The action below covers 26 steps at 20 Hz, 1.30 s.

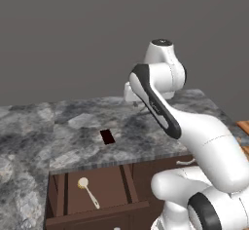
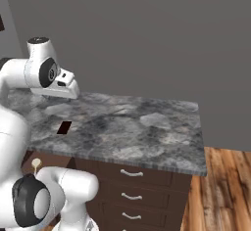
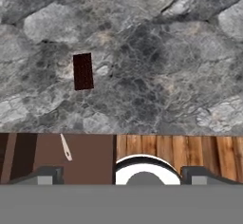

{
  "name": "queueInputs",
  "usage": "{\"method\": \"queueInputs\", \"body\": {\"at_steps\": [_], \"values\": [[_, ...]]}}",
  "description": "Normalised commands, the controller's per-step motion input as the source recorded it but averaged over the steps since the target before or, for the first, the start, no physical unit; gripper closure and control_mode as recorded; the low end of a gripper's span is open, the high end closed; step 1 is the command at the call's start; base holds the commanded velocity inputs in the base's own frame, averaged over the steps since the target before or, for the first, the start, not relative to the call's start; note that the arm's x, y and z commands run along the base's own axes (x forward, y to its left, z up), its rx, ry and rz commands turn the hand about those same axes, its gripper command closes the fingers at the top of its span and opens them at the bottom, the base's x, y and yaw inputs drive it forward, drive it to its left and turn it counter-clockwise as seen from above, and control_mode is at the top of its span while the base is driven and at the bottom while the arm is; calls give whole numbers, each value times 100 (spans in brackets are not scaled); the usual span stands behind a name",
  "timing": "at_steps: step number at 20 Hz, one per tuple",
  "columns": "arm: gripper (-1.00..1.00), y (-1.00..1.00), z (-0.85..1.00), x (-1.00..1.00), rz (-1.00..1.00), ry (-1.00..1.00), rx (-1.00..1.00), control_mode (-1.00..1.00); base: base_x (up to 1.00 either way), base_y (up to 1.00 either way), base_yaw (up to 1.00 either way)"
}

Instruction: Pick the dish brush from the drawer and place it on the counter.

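A: Where's the tool (image 3: 121, 175)?

B: High over the tabletop (image 1: 78, 126), looking down at it. In the hand view its two fingertips sit wide apart at the bottom with nothing between them, so it is open and empty.

A: And measured from the drawer (image 1: 109, 187)?

B: Up and behind it, above the stone. The drawer is pulled out under the tabletop's front edge. A small dark red rectangle (image 1: 107, 136) lies on the stone just behind that edge.

A: The brush (image 1: 87, 191)?

B: Inside the drawer, flat on its floor, left of the divider (image 1: 129, 182), cream head toward the back and handle pointing to the front. The hand view catches just a pale sliver of it below the stone's edge.

A: So how far along?

B: Barely started, I'd say. The drawer is open, which helps. Left to do: come down into the drawer, grip the brush, lift it out and set it on the tabletop.
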Motion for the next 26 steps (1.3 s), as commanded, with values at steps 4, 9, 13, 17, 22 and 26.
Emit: {"method": "queueInputs", "body": {"at_steps": [4, 9, 13, 17, 22, 26], "values": [[-100, 70, -61, -82, 0, 11, 0, -100, 0, 0, 0], [-100, 27, -65, -93, 7, 28, 0, -100, 0, 0, 0], [-100, 43, -91, -67, 4, 27, 0, -100, 0, 0, 0], [-100, 96, -100, -4, 0, 19, -1, -100, 0, 0, 0], [-100, 72, -100, 23, 0, 19, 0, -100, 0, 0, 0], [-100, 27, -100, 48, 0, 17, -1, -100, 0, 0, 0]]}}
